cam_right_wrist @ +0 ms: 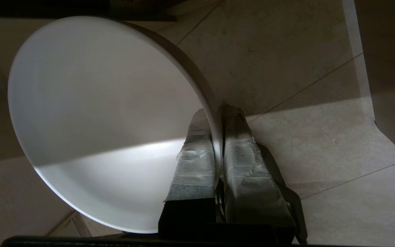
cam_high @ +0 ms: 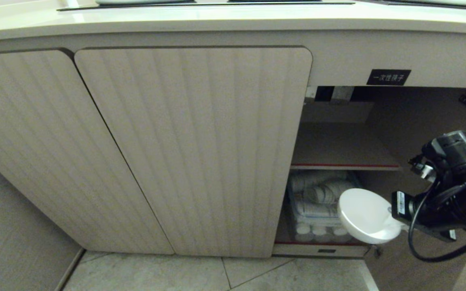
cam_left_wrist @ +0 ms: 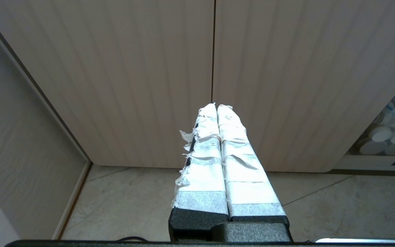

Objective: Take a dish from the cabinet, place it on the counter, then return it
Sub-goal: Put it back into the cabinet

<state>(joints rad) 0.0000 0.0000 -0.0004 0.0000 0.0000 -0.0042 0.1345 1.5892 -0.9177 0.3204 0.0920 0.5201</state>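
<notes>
Here my right gripper point(cam_right_wrist: 218, 137), clamped on the dish point(cam_high: 364, 214) rim before the cabinet point(cam_high: 338, 145); next, moving it in toward the shelf. My left gripper point(cam_left_wrist: 217, 107) rests closed, empty.

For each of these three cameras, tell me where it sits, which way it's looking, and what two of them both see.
Head view: on the head, looking down at the cabinet and counter; shows the right gripper holding the dish.
Left wrist view: behind the left gripper, fingers together, facing closed doors and floor.
Right wrist view: behind the fingers pinching the dish rim, facing floor.
Shared: head and right wrist views both show the dish; head and left wrist views both show the stacked cups.
</notes>
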